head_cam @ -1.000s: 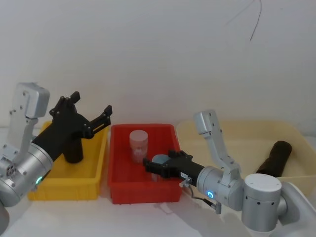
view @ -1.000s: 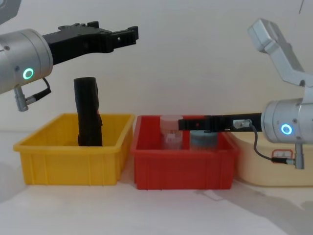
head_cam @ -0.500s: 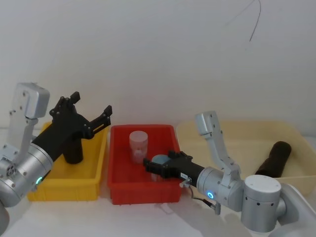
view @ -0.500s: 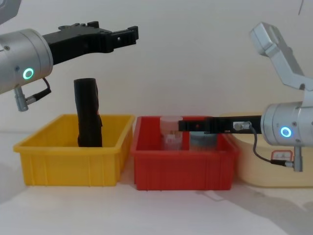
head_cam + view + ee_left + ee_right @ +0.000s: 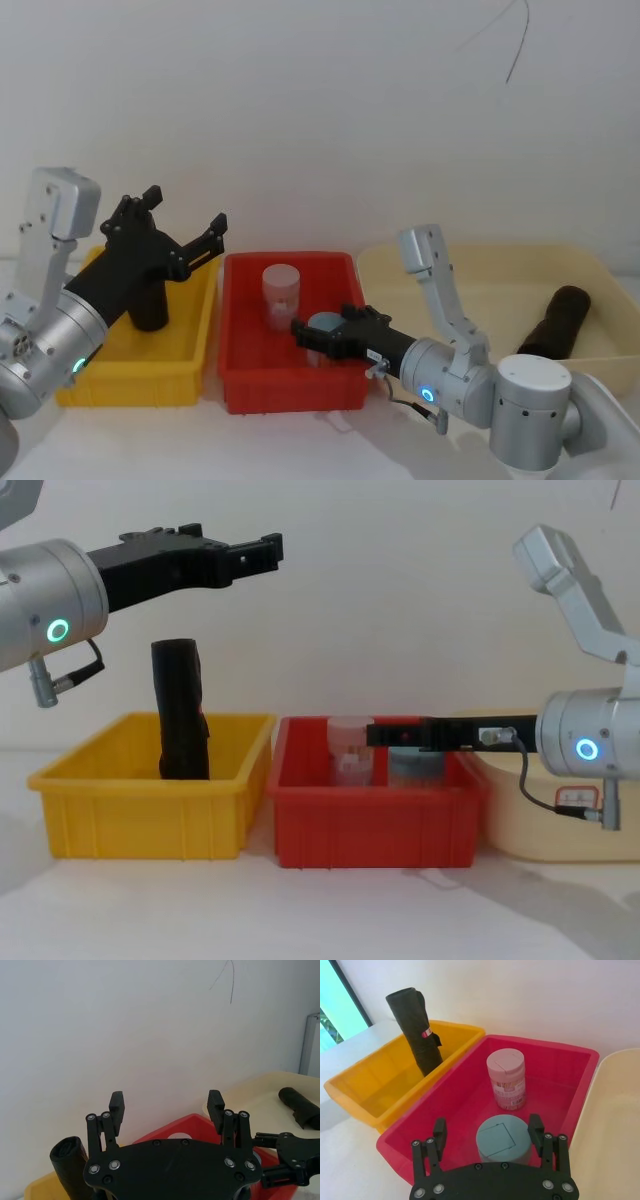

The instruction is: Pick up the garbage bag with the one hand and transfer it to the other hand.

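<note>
The garbage bag [image 5: 150,306] is a black roll standing upright in the yellow bin [image 5: 130,375], taller than its walls; I also see the garbage bag [image 5: 180,710] from the chest, the garbage bag [image 5: 418,1030] from the right wrist and the garbage bag [image 5: 67,1169] from the left wrist. My left gripper [image 5: 185,210] hovers open above and just right of the roll, apart from it, and shows as the left gripper [image 5: 235,542] and the left gripper [image 5: 166,1097]. My right gripper [image 5: 300,333] is open and low over the red bin [image 5: 290,385], with nothing held, seen too as the right gripper [image 5: 487,1126].
In the red bin stand a blue-lidded jar [image 5: 501,1140] right under my right gripper and a pink-lidded clear jar [image 5: 506,1079] behind it. A beige bin [image 5: 480,275] on the right holds another black roll [image 5: 556,320] lying down. A white wall is close behind the bins.
The right arm has shifted very slightly, its gripper a touch lower over the red bin. The left arm and the garbage bag have not moved.
</note>
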